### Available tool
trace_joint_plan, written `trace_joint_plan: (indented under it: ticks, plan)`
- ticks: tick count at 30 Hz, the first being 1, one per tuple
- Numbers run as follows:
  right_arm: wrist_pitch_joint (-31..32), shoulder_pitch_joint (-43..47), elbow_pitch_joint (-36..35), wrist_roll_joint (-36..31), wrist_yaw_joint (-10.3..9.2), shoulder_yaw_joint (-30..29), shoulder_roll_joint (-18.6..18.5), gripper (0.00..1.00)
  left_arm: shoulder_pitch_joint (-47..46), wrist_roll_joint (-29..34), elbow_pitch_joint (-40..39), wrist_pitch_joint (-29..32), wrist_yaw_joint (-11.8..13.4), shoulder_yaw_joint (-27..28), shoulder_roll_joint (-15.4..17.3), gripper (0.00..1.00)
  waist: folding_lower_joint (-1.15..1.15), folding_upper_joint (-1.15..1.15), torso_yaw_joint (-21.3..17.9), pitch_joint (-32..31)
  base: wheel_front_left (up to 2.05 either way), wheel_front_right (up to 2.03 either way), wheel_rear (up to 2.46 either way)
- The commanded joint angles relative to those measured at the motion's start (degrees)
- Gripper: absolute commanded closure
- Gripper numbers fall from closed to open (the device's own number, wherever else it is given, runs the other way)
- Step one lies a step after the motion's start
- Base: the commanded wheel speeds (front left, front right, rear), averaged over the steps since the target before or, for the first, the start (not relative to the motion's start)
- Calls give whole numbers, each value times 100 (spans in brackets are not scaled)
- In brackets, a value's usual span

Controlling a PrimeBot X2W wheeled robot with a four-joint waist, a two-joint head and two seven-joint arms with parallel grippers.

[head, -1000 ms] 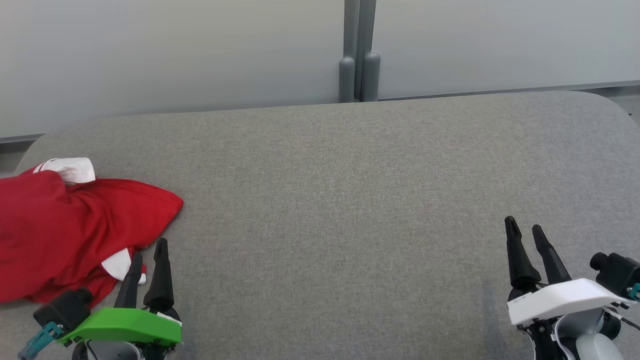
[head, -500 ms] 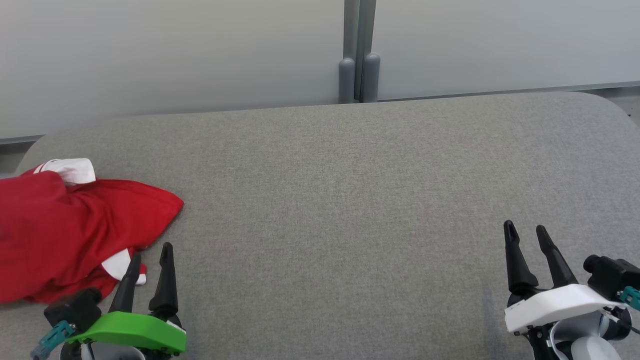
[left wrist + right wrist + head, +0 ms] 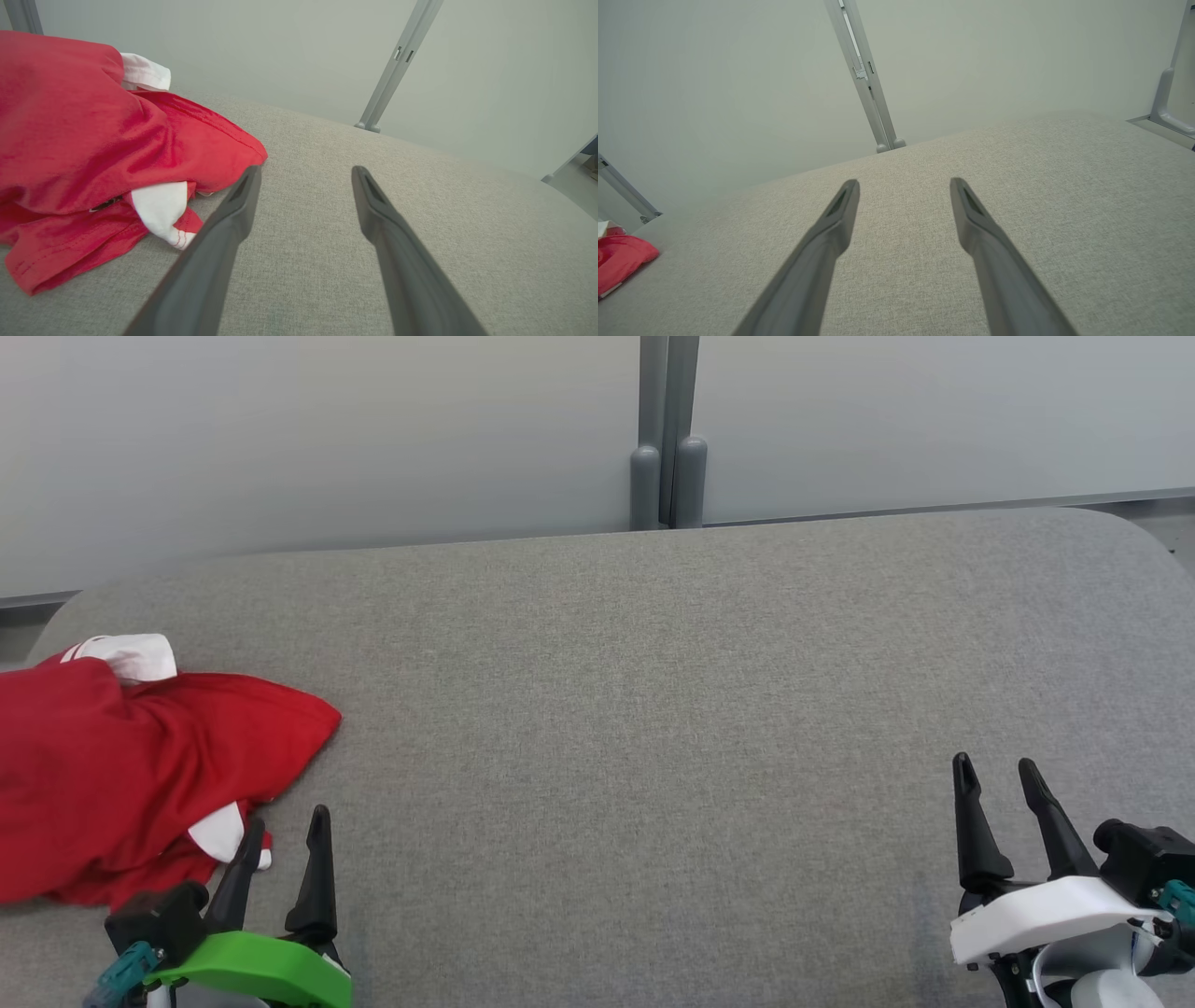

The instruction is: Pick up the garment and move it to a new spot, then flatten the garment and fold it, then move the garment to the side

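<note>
Down front: left pincer, right pincer, one garment

Both pincers are hovering spread wide, gripping nothing. Red and crumpled, the garment is lying just beside my left pincer on one grey table. Two grey uprights are standing behind.

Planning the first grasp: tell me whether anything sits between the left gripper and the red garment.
Nothing visible does. The left gripper, open, sits close beside the red garment, with only bare grey surface around them.
</note>
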Motion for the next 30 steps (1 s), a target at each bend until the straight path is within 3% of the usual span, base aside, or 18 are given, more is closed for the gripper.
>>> trace_joint_plan:
  ticks: [1, 19, 30]
  plan:
    - [-54, 13, -13, -129, 3, -26, -8, 0, 2, 104, -7, -48, -21, -12, 69, 0, 0, 25, 2, -4, 0, 0, 0]
    - [-295, 27, 160, -866, 3, 3, -120, 0, -24, 890, 114, -288, -26, -75, 194, 0, 0, 31, 19, 21, 0, 0, 0]
    - [-403, 127, 172, -1209, 3, 23, -106, 0, 12, 968, 271, -393, -25, -90, 160, 0, 0, 34, 18, -3, 0, 0, 0]
